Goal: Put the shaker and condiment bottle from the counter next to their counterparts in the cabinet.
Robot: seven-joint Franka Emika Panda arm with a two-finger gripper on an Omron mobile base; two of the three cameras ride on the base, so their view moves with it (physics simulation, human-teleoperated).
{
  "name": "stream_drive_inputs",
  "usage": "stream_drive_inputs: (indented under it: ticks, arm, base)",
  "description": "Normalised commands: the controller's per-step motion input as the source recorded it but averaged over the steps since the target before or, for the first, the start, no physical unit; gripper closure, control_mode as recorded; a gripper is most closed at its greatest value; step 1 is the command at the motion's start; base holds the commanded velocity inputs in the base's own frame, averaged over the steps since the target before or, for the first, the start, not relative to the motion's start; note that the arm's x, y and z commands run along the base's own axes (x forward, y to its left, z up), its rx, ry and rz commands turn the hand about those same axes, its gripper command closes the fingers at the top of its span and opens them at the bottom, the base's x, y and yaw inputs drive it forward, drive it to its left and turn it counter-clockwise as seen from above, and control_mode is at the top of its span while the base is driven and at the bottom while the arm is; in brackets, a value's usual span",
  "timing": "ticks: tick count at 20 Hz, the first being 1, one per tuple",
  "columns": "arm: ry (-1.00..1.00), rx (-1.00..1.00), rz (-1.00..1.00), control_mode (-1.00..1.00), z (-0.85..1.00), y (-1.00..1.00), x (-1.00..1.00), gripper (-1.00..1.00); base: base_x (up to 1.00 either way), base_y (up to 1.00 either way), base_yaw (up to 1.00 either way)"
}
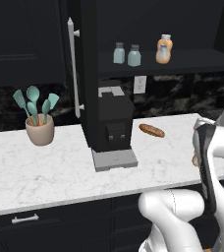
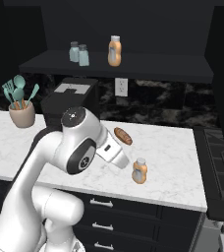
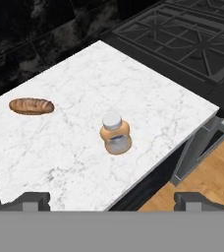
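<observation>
The condiment bottle (image 3: 115,134) stands upright on the white tabletop (image 3: 74,147), ahead of the jaws and between their two tips, well apart from them. The jaws are spread wide and empty. It looks light and rigid, probably smooth-sided, so I'd pinch it across the orange body below the pale cap. Beyond it and off to one side lies a bread roll (image 3: 31,106). The blue-grey shaker can't be told apart among the two shakers (image 1: 126,54) on the cabinet shelf (image 1: 182,63).
</observation>
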Motion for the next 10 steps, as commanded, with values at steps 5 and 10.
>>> stream_drive_inputs:
  ticks: [5,10]
  arm:
    - [-0.03,0.01,0.0,-1.0,0.0,-0.17,-0.04,-1.0]
    - [0.0,0.0,0.0,-1.0,-0.01,0.0,-0.11,-1.0]
  base:
    - [0.0,0.0,0.0]
    - [0.0,0.0,0.0]
